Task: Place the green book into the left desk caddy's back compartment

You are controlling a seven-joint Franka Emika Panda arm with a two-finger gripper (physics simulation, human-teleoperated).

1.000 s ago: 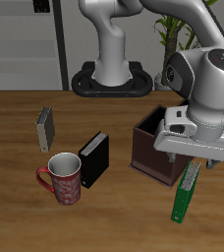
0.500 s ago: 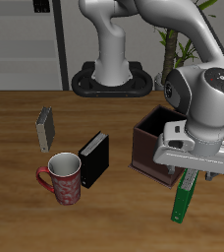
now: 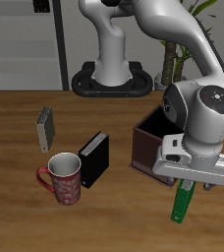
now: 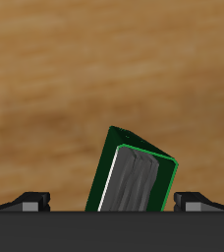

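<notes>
The green book (image 3: 183, 206) stands upright on the wooden table near its front edge, just in front of the left desk caddy (image 3: 148, 148), a dark maroon open box. My gripper (image 3: 188, 183) hangs right over the book's top, open. In the wrist view the green book (image 4: 134, 183) rises between the two widely spread fingertips (image 4: 30, 201), touching neither, with my gripper (image 4: 112, 203) centred on it. The arm covers the right part of the caddy, so the back compartment is hidden.
A thicker black book (image 3: 93, 157) stands beside the caddy, with a red patterned mug (image 3: 65, 178) in front of it. A small grey book (image 3: 45, 126) stands farther back. The robot base (image 3: 112, 79) sits at the table's back.
The arm has come down and slightly toward the table's front edge, bringing the gripper over the book's top. The book has not moved.
</notes>
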